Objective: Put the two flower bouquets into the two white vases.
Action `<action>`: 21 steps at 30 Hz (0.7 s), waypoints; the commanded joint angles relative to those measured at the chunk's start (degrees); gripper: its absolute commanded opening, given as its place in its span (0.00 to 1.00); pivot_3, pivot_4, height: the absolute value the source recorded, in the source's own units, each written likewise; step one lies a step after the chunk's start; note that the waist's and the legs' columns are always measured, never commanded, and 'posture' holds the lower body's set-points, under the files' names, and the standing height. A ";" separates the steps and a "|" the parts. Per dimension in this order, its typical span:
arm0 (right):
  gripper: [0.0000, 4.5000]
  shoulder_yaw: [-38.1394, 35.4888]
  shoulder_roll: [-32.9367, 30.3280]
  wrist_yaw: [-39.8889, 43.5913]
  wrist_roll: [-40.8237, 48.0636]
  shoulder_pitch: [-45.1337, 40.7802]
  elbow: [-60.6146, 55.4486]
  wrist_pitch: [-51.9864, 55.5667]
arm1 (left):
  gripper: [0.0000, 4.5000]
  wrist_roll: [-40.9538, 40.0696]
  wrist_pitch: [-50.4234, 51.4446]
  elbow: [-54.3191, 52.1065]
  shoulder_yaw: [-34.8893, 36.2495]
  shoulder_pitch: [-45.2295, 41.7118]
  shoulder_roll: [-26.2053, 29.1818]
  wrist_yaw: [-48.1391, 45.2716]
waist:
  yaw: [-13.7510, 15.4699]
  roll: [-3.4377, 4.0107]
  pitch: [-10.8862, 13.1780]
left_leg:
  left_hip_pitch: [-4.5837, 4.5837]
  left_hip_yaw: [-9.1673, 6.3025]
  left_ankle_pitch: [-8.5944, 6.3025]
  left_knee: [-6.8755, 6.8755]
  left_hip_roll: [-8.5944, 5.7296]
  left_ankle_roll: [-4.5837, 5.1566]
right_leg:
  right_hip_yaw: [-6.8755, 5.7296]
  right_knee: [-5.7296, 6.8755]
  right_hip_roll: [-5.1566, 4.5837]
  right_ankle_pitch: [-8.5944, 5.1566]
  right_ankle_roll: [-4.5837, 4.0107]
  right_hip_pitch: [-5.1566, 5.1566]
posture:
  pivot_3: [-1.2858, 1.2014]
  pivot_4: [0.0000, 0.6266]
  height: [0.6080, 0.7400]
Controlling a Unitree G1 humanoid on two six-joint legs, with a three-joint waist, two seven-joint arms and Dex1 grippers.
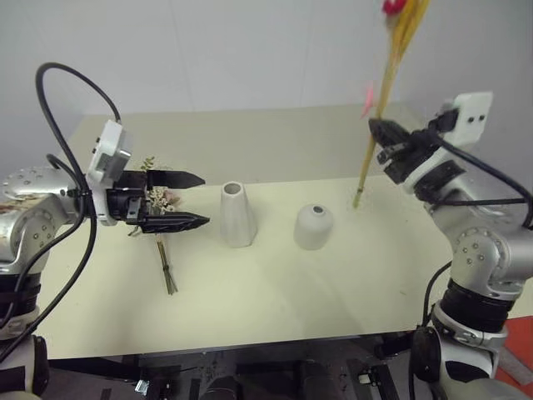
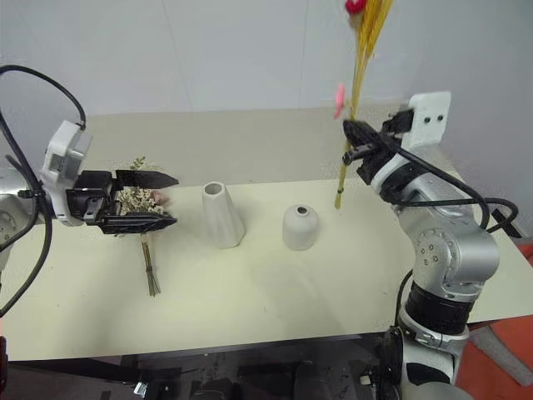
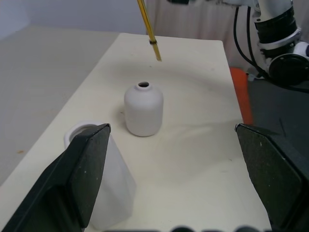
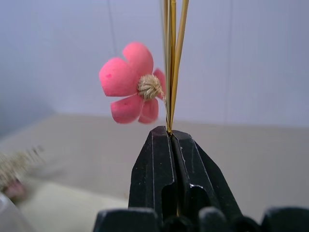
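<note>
1. Two open fingers of the left gripper (image 1: 196,200) hover above the bushy bunch (image 2: 137,200), lying light and brittle on the table (image 1: 275,292); its bare stems suit gripping
2. Tall vase (image 1: 236,214) and short vase (image 1: 314,226) stand empty, easily tipped
3. Right gripper (image 1: 376,132) is clamped on the stiff, slim golden spray (image 1: 376,125), held upright

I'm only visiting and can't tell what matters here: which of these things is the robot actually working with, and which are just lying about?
Part of the job:
- golden spray, clamped upright in the right pincer
- bushy bunch, lying on the table below the open left pincer
- tall vase
- short vase

Just there:
- cream table; nothing else lies about.
</note>
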 commanded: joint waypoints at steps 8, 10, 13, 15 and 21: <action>0.00 6.30 3.50 -0.96 2.26 0.93 -3.97 -8.70 | 1.00 1.58 -1.62 0.75 -0.36 -2.69 -0.69 -1.97 | 0.02 0.00 0.00 | -0.03 -0.01 0.00 -0.01 -0.01 0.00 | -0.01 0.06 -0.01 0.00 0.00 -0.01 | 0.52 0.24 1.00; 0.00 8.02 3.79 -0.87 1.22 1.77 -3.40 -10.67 | 1.00 1.74 -1.71 0.88 -0.44 -2.81 -0.78 -2.11 | 0.00 0.01 0.00 | -0.02 -0.01 0.00 -0.01 -0.01 0.00 | -0.01 0.07 -0.01 0.00 0.00 -0.01 | 0.52 0.24 1.00; 0.00 11.29 3.64 -0.20 -2.33 4.34 -1.45 -15.63 | 1.00 1.93 -1.83 1.09 -0.60 -3.05 -0.91 -2.16 | -0.02 0.01 0.00 | -0.02 -0.01 0.00 -0.01 -0.01 0.00 | -0.01 0.07 0.00 0.00 0.00 -0.02 | 0.52 0.24 1.00; 0.00 12.05 3.74 -0.26 -3.83 5.59 -0.12 -18.14 | 1.00 2.12 -1.95 1.23 -0.65 -3.17 -0.98 -2.13 | -0.03 0.01 0.00 | -0.02 -0.01 0.00 -0.01 -0.02 0.00 | -0.02 0.07 -0.01 0.00 0.00 -0.01 | 0.52 0.24 1.00; 0.00 12.76 3.59 -0.29 -5.55 6.89 1.83 -22.08 | 1.00 2.11 -1.90 1.03 -0.39 -3.15 -1.06 -1.79 | -0.15 0.01 0.00 | -0.02 -0.01 0.00 -0.01 -0.01 0.00 | -0.02 0.07 0.00 0.00 0.00 -0.02 | 0.52 0.24 1.00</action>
